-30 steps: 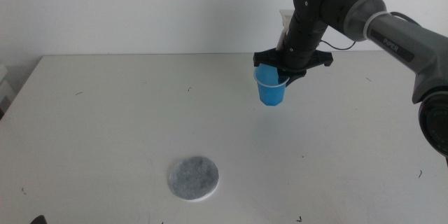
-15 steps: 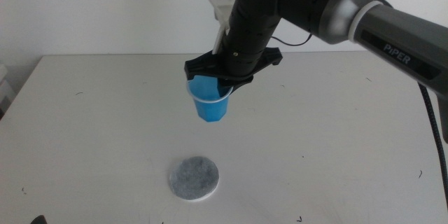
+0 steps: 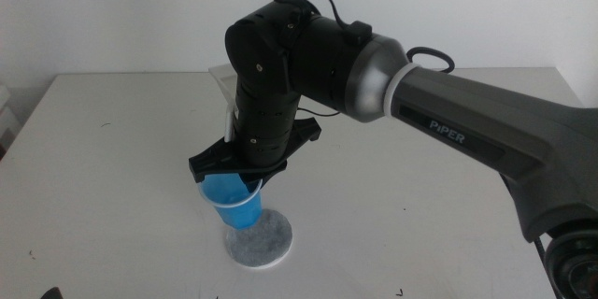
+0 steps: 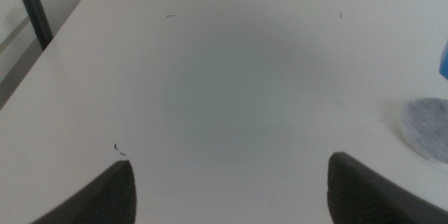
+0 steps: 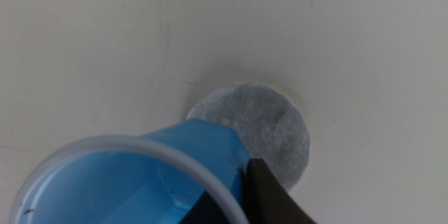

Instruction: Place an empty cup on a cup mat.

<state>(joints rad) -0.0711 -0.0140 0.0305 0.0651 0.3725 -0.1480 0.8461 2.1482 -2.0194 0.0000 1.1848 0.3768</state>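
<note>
My right gripper [image 3: 231, 177] is shut on the rim of the blue cup [image 3: 233, 204] and holds it upright just above the table. The cup hangs over the left edge of the grey cup mat [image 3: 265, 237], which lies flat on the table. In the right wrist view the cup [image 5: 133, 171] fills the foreground, pinched at its rim by my right gripper [image 5: 234, 197], with the mat [image 5: 264, 127] just beyond it. The cup's inside looks empty. My left gripper [image 4: 227, 182] is open and empty, low over the table's near left, with the mat [image 4: 427, 129] off to its side.
The white table [image 3: 112, 149] carries only small dark specks. The right arm's large dark body [image 3: 290, 65] reaches across the table's middle. A dark post [image 4: 31, 7] stands by the table edge in the left wrist view.
The right arm has swung left and toward the near edge with the cup, bringing it from a little right of the table's middle to just above the mat. The left arm has not moved.
</note>
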